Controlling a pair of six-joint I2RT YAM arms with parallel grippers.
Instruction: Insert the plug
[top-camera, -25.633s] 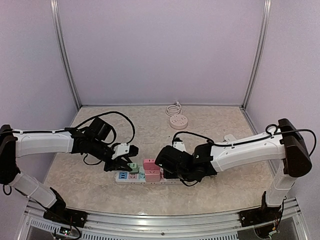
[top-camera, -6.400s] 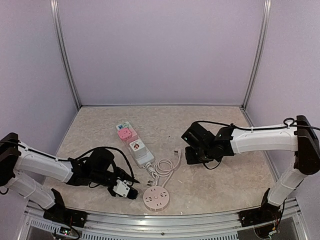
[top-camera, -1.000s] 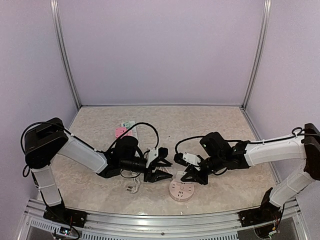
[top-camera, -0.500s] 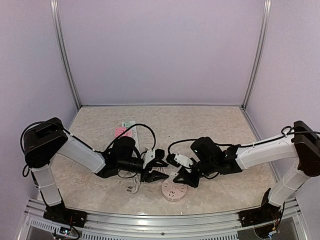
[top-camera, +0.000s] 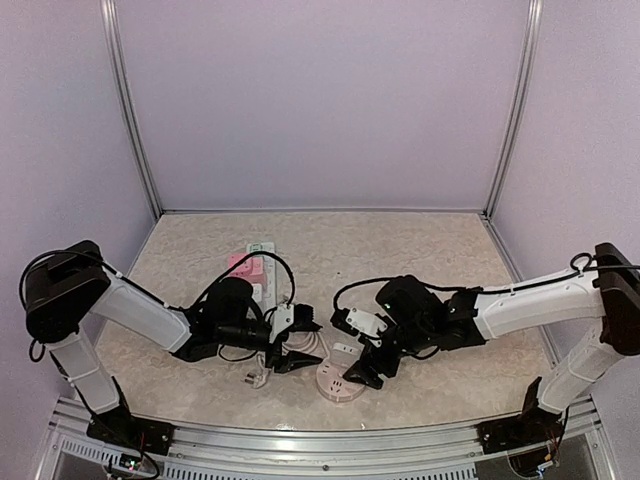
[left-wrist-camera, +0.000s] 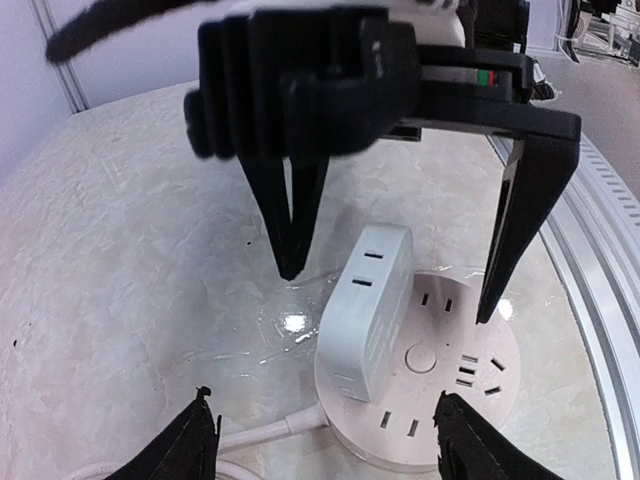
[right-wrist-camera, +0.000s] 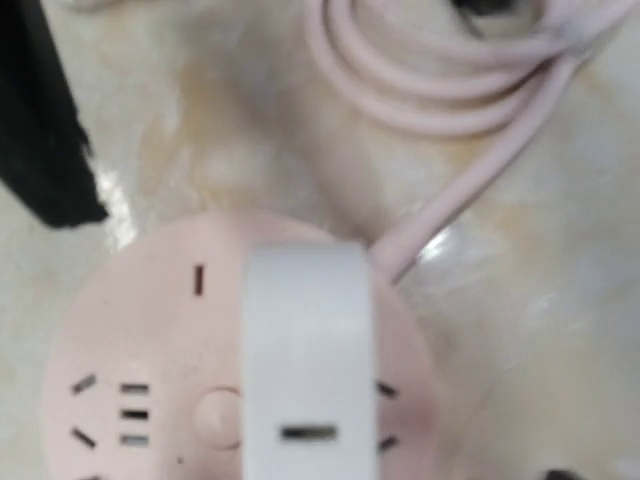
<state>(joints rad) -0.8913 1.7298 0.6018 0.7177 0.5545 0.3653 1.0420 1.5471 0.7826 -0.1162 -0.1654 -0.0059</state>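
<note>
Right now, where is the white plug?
The plug sits on the round pink socket, near the front edge of the table, about midway across the top view.

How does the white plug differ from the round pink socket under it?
The plug is white and box-shaped; the socket is pink and round. The plug stands on the socket; the socket lies flat on the table, with a cord. Both show slots.

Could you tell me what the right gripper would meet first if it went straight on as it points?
Most likely the white adapter, seated on the round pink socket, straight ahead of its open fingers; depth is unclear.
</note>
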